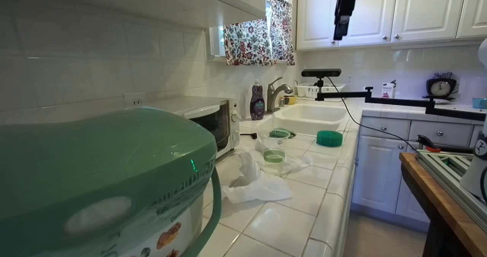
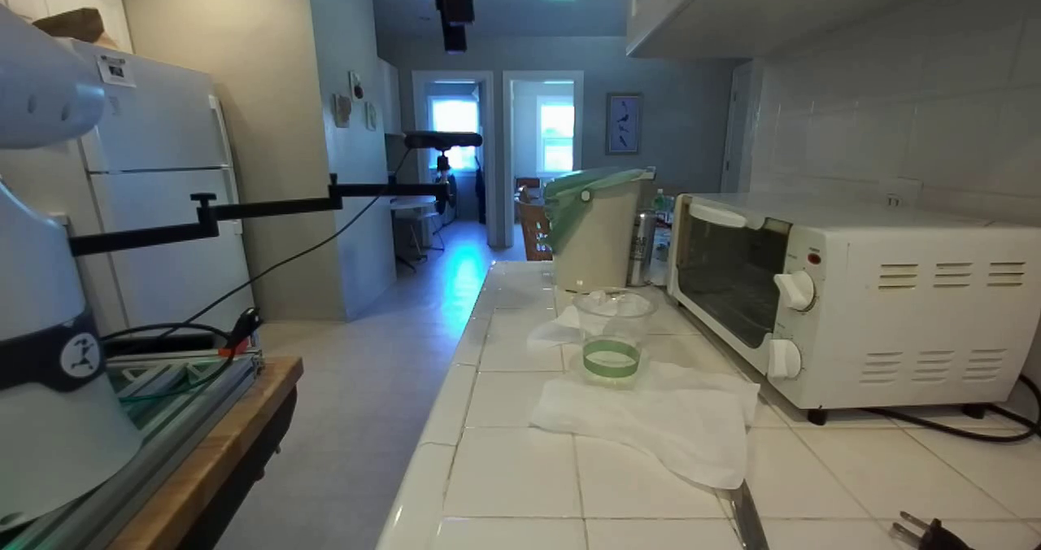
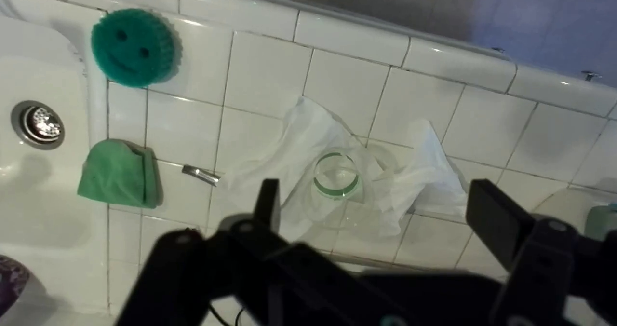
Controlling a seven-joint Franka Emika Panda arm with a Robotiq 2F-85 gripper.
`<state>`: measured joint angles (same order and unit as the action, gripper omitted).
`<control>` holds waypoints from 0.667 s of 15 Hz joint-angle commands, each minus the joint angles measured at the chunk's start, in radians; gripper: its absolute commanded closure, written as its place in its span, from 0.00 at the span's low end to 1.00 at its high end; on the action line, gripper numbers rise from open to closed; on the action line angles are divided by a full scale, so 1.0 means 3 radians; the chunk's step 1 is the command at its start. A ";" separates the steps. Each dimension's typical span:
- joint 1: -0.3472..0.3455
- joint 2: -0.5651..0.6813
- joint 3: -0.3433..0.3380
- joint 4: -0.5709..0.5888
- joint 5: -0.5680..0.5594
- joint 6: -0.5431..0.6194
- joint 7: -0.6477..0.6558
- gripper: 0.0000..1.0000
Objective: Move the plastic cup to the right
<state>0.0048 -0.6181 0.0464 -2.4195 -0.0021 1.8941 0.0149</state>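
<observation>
One clear plastic cup [image 3: 338, 188] banded in green shows between the widely parted jaws of a robot gripper [image 3: 375, 204] in the wrist view, with white paper [image 3: 429, 171] on either side. In an exterior view, the cup stands upright amid the paper on a tiled counter [image 1: 281, 226]. In an exterior view, a white oven [image 2: 935, 322] sits near the cup, the gripper hanging high above.
</observation>
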 commanded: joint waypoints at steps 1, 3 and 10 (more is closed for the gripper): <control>0.0049 0.0415 -0.0096 0.0089 0.0041 0.0195 -0.0124 0.00; 0.0067 0.0629 -0.0100 0.0103 0.0049 0.0385 -0.0184 0.00; 0.0159 0.1301 -0.0040 0.0237 0.0076 0.0819 -0.0221 0.00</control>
<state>0.0412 -0.2981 0.0362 -2.3898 0.0057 2.1283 -0.0219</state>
